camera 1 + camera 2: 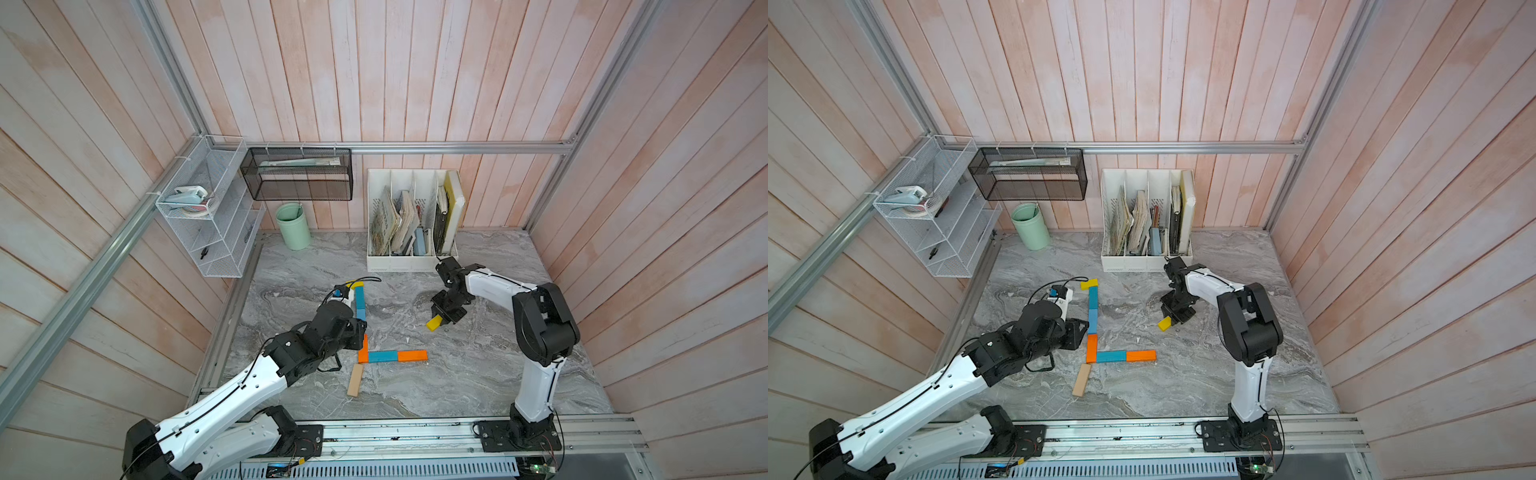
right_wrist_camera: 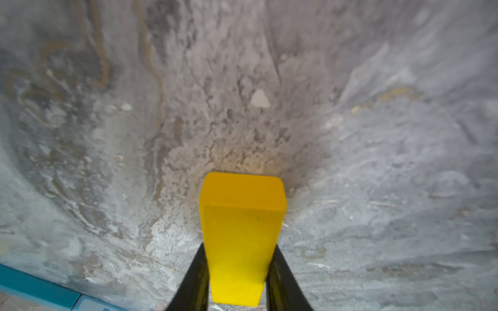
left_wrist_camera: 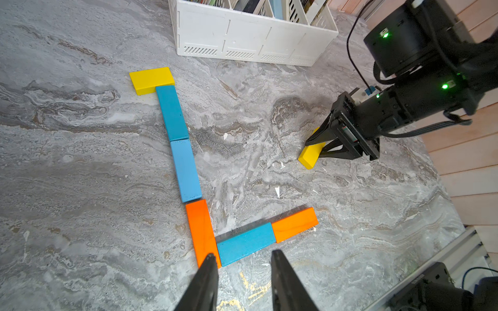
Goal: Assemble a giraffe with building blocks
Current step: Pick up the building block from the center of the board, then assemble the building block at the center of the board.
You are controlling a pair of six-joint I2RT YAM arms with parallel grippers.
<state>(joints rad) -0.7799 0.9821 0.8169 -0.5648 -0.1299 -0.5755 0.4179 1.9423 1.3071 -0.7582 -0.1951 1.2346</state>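
Observation:
The giraffe lies flat on the marble table: yellow head (image 3: 151, 80), two blue neck bars (image 3: 172, 113), an orange bar (image 3: 202, 231), then a blue (image 3: 245, 243) and an orange (image 3: 295, 224) body bar. In both top views a tan block (image 1: 355, 380) (image 1: 1081, 379) lies slanted just below the corner, near the table's front. My left gripper (image 3: 244, 254) hovers open over that corner with nothing between its fingers. Right of the neck, my right gripper (image 2: 238, 250) (image 1: 442, 318) is shut on a yellow block (image 2: 241, 237) (image 1: 434, 323), tilted with its low end at the table.
A white file rack (image 1: 411, 262) with books stands at the back, close behind the right arm. A green cup (image 1: 293, 226), a white wire shelf (image 1: 208, 208) and a black mesh basket (image 1: 299, 174) are at the back left. A metal rail (image 1: 415, 432) runs along the front.

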